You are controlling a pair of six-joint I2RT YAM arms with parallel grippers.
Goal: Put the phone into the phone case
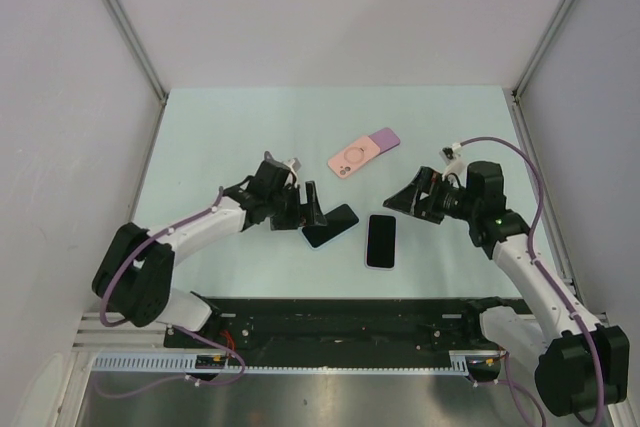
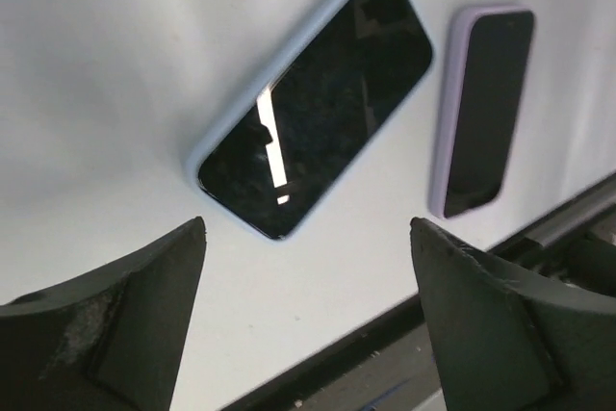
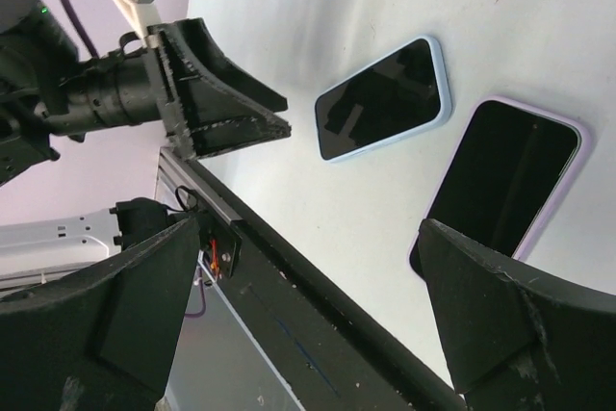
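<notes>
Two pincers hang low over the pale green worktop (image 1: 230, 137), and both stand wide open with nothing between their fingers. The left pincer (image 1: 300, 212) points at a phone in a light blue case (image 2: 318, 103). This phone lies flat with its screen up, just ahead of the open fingertips and clear of them. Beside it, towards the right pincer (image 1: 408, 204), lies a second phone with a lilac edge (image 2: 481, 108). It is also flat with its screen up. It lies apart from the first phone, between the two pincers and slightly nearer the arm bases. Beyond both pincers a pink phone case (image 1: 352, 158) lies back up, with a ring marked on it. A purple piece (image 1: 385, 137) touches its far end; whether this is a phone or a case cannot be told.
</notes>
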